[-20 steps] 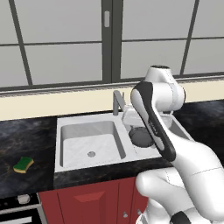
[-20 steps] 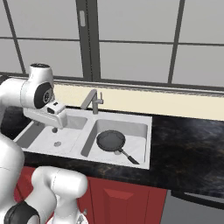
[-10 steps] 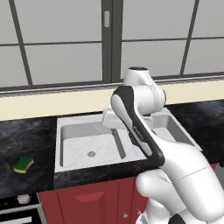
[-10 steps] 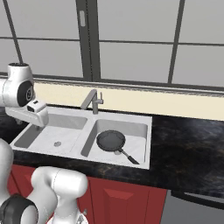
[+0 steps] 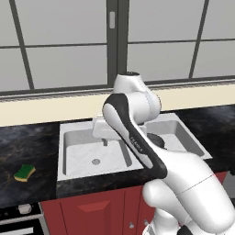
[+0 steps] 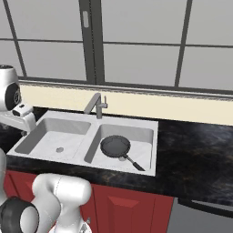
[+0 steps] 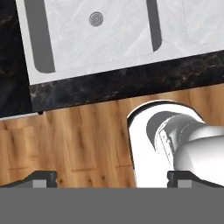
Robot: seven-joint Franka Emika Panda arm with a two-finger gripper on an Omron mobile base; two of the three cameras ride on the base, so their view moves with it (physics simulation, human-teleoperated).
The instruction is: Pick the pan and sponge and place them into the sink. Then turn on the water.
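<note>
The black pan (image 6: 115, 145) lies in the right basin of the sink (image 6: 150, 124), its handle pointing to the front right. From the left base view the pan (image 5: 156, 139) peeks out behind my arm. The yellow and green sponge (image 5: 24, 172) rests on the dark counter left of the sink (image 5: 62, 158). My gripper (image 5: 104, 141) hangs above the left basin, far from the sponge; it also appears at the sink's left end (image 6: 23, 132). In the hand view the gripper (image 7: 113, 178) is open with nothing between its fingertips (image 7: 41, 177). No water runs from the faucet (image 6: 94, 103).
The hand view looks down on the left basin's drain (image 7: 96, 19), the counter's front edge (image 7: 131, 81) and the wooden floor (image 7: 74, 140). A window wall stands behind the sink. A stove knob (image 5: 24, 209) shows at the lower left.
My arm has swung left, further toward the sink's left end. The pan stays in the right basin and the sponge has not moved.
</note>
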